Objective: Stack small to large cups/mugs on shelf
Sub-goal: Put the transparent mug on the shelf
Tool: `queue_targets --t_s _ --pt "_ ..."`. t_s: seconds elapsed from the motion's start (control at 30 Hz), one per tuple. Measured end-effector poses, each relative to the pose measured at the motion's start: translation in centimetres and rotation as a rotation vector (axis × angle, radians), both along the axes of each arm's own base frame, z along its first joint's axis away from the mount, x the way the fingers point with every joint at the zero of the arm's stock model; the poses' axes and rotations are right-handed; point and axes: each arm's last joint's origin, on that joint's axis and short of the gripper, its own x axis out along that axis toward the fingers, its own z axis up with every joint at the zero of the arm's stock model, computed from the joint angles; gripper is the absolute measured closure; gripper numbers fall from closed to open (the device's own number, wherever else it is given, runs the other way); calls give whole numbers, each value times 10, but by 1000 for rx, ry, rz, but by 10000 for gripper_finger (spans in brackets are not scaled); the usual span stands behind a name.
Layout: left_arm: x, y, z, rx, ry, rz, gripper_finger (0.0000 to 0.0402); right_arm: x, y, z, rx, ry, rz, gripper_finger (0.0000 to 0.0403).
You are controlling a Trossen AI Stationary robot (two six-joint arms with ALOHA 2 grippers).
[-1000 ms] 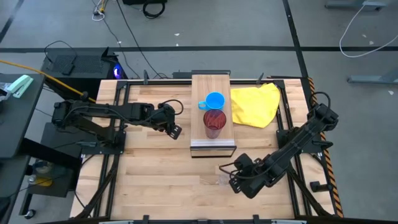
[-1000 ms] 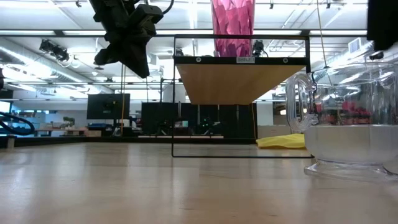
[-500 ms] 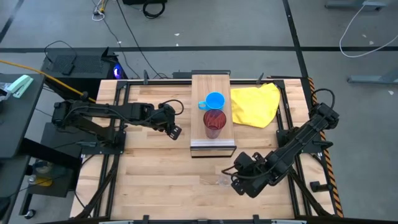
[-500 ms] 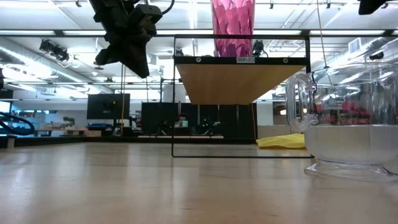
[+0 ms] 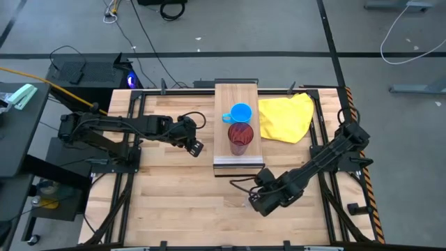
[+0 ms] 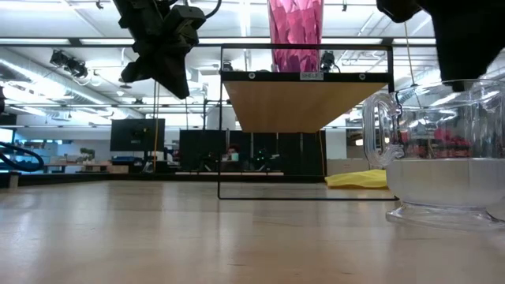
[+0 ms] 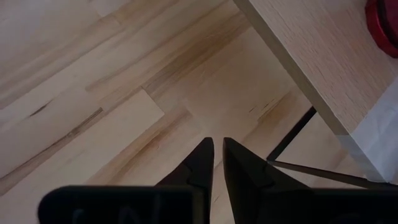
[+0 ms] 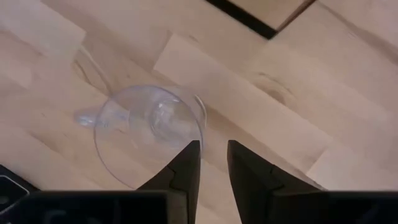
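The shelf (image 5: 239, 94) at frame centre already carries the red tumbler (image 5: 240, 138) and, behind it, the blue mug (image 5: 241, 113). The glass cup (image 5: 238, 201) sits on the table at lower centre; the right gripper (image 5: 255, 202) hovers beside it, fingers slightly apart, holding nothing. The left gripper (image 5: 196, 147), nearly closed and empty, waits left of the shelf.

One camera hangs overhead, looking straight down on the wood-plank tabletop (image 5: 174, 202). Another sits at table level, very close to the small clear glass cup (image 6: 446, 154), which the right wrist camera apparently also sees from above (image 8: 149, 134).
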Motion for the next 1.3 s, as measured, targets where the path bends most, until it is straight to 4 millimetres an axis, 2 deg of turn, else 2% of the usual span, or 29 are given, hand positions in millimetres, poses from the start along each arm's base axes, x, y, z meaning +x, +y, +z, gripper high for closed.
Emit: queue_targets --t_s 0.47,0.87,1.3 --pt "-1 0 -1 4 13 -7 356 0 13 -11 20 12 12 313" --pt "-1 0 -1 0 15 -2 355 7 14 -21 17 11 -2 313" --pt "-1 0 -1 -3 16 2 356 7 11 -27 8 10 -8 318"
